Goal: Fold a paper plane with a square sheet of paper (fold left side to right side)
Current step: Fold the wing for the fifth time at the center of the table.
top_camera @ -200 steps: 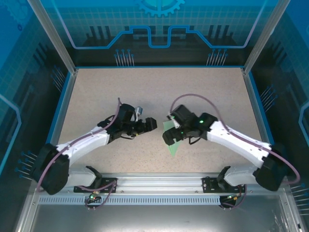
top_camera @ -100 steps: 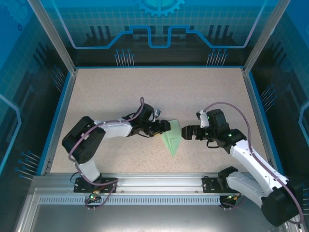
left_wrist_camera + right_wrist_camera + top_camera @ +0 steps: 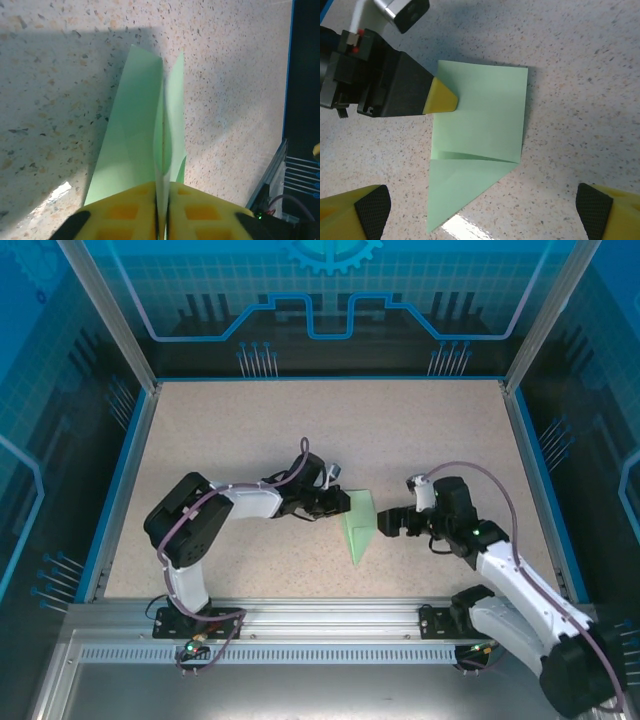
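Am clamping my left gripper point(image 3: 161, 202) on left edge of paper point(image 3: 358, 530), lying mid-table between arms; my right gripper point(image 3: 388, 523) hanging agape just beside. Judging paper light, limp, crease-prone: edge pinching suiting best.

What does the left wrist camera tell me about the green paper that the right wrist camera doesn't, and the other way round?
Left wrist view: a close look at the left gripper pinched shut on the green paper, with folded layers seen edge-on between its yellow fingers. Right wrist view: the paper's whole outline from above, a squarish part ending in a folded triangular point, and the right gripper open wide. Both: pale green paper lying on the speckled table.
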`<state>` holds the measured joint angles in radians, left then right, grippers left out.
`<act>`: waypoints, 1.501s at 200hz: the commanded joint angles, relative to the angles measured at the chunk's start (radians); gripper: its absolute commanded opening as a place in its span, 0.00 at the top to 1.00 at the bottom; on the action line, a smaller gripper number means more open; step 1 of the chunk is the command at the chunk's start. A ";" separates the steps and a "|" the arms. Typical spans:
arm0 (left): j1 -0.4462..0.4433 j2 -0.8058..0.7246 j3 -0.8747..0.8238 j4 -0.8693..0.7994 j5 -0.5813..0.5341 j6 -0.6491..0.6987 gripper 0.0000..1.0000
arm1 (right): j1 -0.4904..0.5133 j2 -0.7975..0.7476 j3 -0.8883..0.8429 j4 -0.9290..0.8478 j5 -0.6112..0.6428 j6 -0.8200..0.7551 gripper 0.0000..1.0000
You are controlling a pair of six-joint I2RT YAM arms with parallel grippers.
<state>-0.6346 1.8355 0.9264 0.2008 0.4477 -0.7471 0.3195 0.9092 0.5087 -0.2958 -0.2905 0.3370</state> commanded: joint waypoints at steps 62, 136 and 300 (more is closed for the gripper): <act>0.087 -0.146 -0.199 0.293 0.197 0.049 0.97 | -0.161 0.495 0.124 0.304 -0.554 0.033 0.18; 0.095 -0.146 -0.216 0.293 0.224 0.073 0.97 | -0.131 0.762 0.194 0.454 -0.620 0.101 0.26; 0.098 -0.103 -0.204 0.223 0.195 0.119 0.91 | -0.107 0.799 0.186 0.390 -0.664 0.062 0.88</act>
<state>-0.5449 1.7271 0.7208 0.4561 0.6514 -0.6811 0.2134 1.7443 0.6830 0.1501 -0.9676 0.4248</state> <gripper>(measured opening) 0.076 0.144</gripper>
